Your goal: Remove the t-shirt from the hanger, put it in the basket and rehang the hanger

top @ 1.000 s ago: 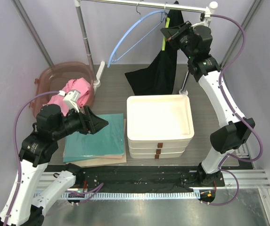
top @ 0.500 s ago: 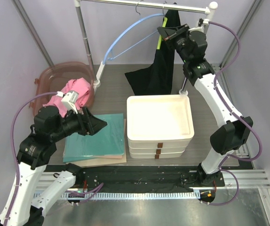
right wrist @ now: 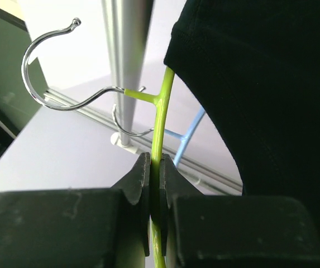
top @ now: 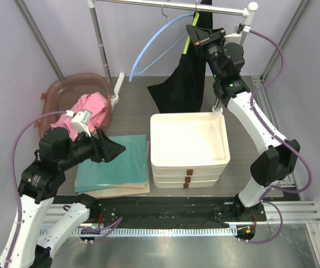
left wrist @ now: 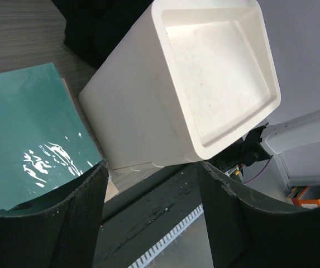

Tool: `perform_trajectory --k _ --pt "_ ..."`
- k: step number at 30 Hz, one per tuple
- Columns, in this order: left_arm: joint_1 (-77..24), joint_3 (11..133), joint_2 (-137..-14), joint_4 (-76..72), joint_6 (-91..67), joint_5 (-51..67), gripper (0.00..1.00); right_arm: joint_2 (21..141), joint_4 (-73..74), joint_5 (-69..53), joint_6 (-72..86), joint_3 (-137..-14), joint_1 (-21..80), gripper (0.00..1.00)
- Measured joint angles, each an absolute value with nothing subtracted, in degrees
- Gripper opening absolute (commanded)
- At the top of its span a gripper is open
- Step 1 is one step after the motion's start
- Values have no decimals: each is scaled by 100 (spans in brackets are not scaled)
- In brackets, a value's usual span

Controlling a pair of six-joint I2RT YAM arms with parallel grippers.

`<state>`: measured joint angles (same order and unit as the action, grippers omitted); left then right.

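Note:
A black t-shirt [top: 186,84] hangs from a thin green hanger [top: 189,46] below the metal rail [top: 171,5], and its lower part spreads on the table. My right gripper [top: 196,33] is shut on the hanger's green arm just below the neck. In the right wrist view the pads clamp the green hanger [right wrist: 162,111], the t-shirt [right wrist: 260,84] fills the right side, and the silver hook [right wrist: 45,72] curves left beside the rail [right wrist: 127,56]. My left gripper [top: 114,147] hovers open and holds nothing, high over the teal folder, far from the shirt; the left gripper [left wrist: 153,170] shows nothing between its fingers.
A bare blue hanger [top: 148,47] hangs tilted on the rail to the left. A stack of white trays [top: 189,164] stands mid-table, a teal plastic folder on a board lies to its left, and a pink basket [top: 65,88] with pink clothes [top: 84,109] sits at the far left.
My right gripper has moved up and left toward the rail, carrying the green hanger and shirt. The blue hanger has swung. The left arm has barely moved.

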<state>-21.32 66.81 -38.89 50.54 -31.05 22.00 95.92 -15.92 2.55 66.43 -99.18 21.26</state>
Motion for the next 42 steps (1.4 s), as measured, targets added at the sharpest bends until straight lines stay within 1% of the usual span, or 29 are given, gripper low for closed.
perform_trajectory --k 4,8,11,17,20,22,26,29,37,40,42 --pt "-2132 6718 -3872 5094 -3098 2161 66 9393 -1907 558 6766 -9603 2265 1" --pt "-2132 6733 -3872 5107 -3096 2137 68 9030 -2196 1197 6766 -9039 2705 1" --pt "-2132 6733 -3859 5133 -3081 2086 73 8847 -2512 1592 6740 -8674 3028 1" --pt "-2132 6753 -3719 5271 -2991 1767 82 8735 -3192 2497 6451 -8147 4106 1" --pt "-2132 6772 -3625 5334 -2980 1507 97 8768 -3474 2884 6331 -8025 4484 1" --pt "-2132 6772 -3559 5332 -2987 1306 99 8829 -3697 3109 6281 -8007 4703 1" --pt "-2132 6770 -3570 5059 -2991 1140 100 9006 -3966 3498 6217 -8020 4976 1" --pt "-2132 6733 -3765 4576 -2950 1131 100 9203 -3865 3774 6239 -8167 5116 1" --pt "-2132 6694 -4945 3304 -2510 1245 100 9391 -3500 4226 6318 -8488 5334 1" --pt "-2132 6587 -5328 3046 -2405 1341 97 9391 -3483 4257 6351 -8554 5354 1" --pt "-2132 6464 -5433 2902 -2357 1441 88 9391 -3483 4263 6394 -8562 5354 1"
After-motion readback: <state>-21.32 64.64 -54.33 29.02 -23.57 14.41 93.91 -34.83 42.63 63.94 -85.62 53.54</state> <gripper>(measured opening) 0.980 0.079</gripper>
